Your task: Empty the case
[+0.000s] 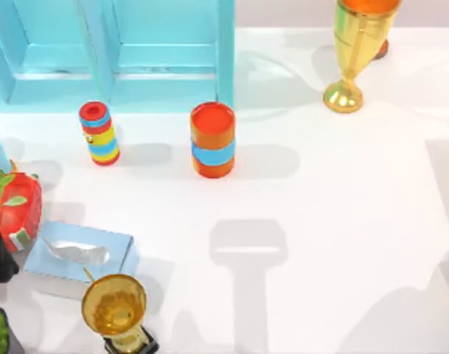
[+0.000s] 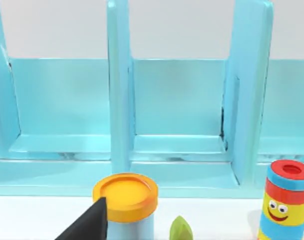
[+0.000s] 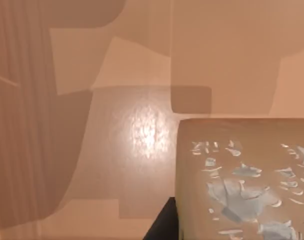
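From above, a light-blue case point(image 1: 113, 51) of open compartments is seen at eleven o'clock on the white worktop point(image 1: 342, 221), its shelves bare and glossy, split by upright dividers. Just in front of it, a striped cylinder point(image 1: 99, 133) in red, blue and yellow stands at ten o'clock, and an orange can point(image 1: 212, 139) with a blue band stands near twelve, both upright and apart from one another. A gold trophy point(image 1: 354, 51) is placed at one o'clock; another gold cup point(image 1: 115, 306) on a dark base is found at seven. A blue tissue box point(image 1: 80, 254) and a red strawberry-like item point(image 1: 18, 210) lie at eight to nine. In the left wrist view, the case point(image 2: 176, 115) is faced squarely, three pale compartments being shown, with a yellow-lidded tub point(image 2: 126, 200) and the smiling striped cylinder point(image 2: 285, 200) before it; a dark tip of the left gripper point(image 2: 87, 225) is glimpsed, and the state of its jaws cannot be told. In the right wrist view, a tan surface and a speckled slab point(image 3: 241, 185) are seen beside a dark edge of the right gripper point(image 3: 164, 225), whose jaws likewise cannot be judged.
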You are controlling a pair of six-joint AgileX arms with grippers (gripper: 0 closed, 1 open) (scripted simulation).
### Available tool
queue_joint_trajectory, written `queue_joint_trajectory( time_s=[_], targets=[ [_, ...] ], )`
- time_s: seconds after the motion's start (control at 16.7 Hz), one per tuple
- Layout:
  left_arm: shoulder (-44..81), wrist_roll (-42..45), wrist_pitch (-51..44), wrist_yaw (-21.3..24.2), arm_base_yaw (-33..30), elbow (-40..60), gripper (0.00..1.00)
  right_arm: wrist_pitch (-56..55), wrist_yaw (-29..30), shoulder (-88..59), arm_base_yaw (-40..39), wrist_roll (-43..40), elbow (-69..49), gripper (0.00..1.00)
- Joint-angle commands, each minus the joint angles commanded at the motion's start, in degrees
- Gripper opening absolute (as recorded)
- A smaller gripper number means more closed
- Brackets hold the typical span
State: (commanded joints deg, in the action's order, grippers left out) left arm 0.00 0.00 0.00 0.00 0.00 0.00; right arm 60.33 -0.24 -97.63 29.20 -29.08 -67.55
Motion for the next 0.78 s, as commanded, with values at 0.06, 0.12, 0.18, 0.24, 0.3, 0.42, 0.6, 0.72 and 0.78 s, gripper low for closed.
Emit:
queue_joint_trajectory(
  time_s=[0.06, 0.12, 0.18, 0.24, 0.3, 0.42, 0.6, 0.72, 0.78],
  targets=[
    [0.00, 0.00, 0.00, 0.00, 0.00, 0.00, 1.00, 2.82, 0.00, 0.63, 0.05, -0.03, -2.30, 0.00],
    [0.00, 0.00, 0.00, 0.00, 0.00, 0.00, 1.00, 5.74, 0.01, 1.29, 0.09, -0.06, -4.61, 0.00],
    [0.00, 0.00, 0.00, 0.00, 0.00, 0.00, 1.00, 8.92, 0.01, 1.95, 0.13, -0.07, -6.82, 0.00],
    [0.00, 0.00, 0.00, 0.00, 0.00, 0.00, 1.00, 11.76, 0.02, 2.60, 0.15, -0.06, -8.93, 0.00],
    [0.00, 0.00, 0.00, 0.00, 0.00, 0.00, 1.00, 14.07, 0.03, 3.19, 0.18, -0.05, -10.79, 0.00],
    [0.00, 0.00, 0.00, 0.00, 0.00, 0.00, 1.00, 17.01, 0.04, 4.10, 0.20, 0.01, -13.23, 0.00],
    [0.00, 0.00, 0.00, 0.00, 0.00, 0.00, 1.00, 17.71, 0.04, 4.42, 0.17, 0.05, -13.79, 0.00],
    [0.00, 0.00, 0.00, 0.00, 0.00, 0.00, 1.00, 17.57, 0.02, 4.19, 0.03, 0.15, -13.63, 0.00],
    [0.00, 0.00, 0.00, 0.00, 0.00, 0.00, 1.00, 17.54, 0.02, 4.15, -0.03, 0.20, -13.65, 0.00]
  ],
)
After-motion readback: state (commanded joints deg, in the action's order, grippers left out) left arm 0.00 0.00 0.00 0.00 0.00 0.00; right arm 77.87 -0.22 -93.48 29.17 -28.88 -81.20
